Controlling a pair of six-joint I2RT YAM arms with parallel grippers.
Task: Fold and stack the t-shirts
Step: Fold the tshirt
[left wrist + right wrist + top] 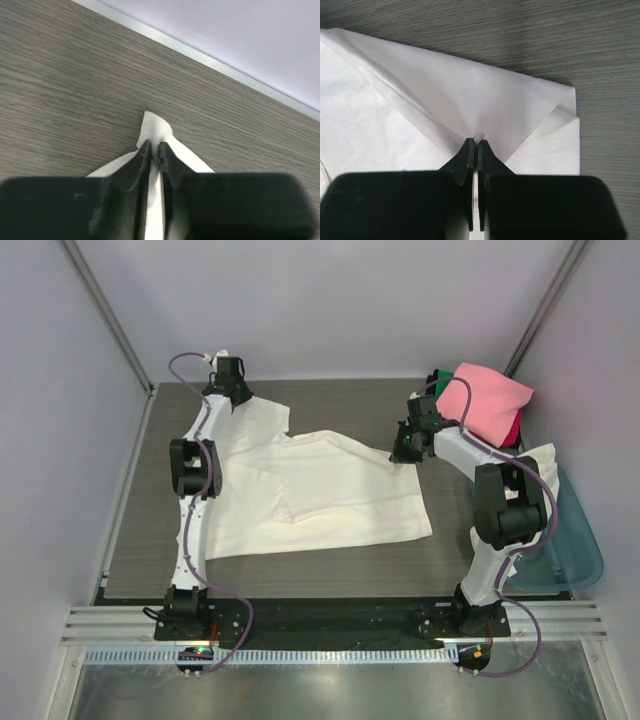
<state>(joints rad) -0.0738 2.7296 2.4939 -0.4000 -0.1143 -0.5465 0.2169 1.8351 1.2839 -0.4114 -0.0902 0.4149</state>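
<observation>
a grey wood-grain table [330,560] fills a white-walled enclosure with metal corner posts, the two arm bases bolted along its near edge. a cream-white t-shirt [320,490] lies spread over the middle of the table, rumpled, with one part folded over on itself. the left arm [195,470] reaches to the far left corner, where the left jaws are closed on a small peak of the cream-white t-shirt [155,125], lifted just off the wood. the right arm [500,500] bends in from the right, and the right jaws are pinched shut on the shirt's far right edge, a sliver of cloth [479,136] showing between the tips and the fabric drawn up into a tent. at the far right corner sits a pile with a pink t-shirt [485,400] on top, a green t-shirt [441,378] and a red t-shirt [513,430] showing beneath it. a teal tub [580,560] stands at the table's right edge; a white cloth [545,465] drapes over its far end, and the right arm hides how far in it reaches.
</observation>
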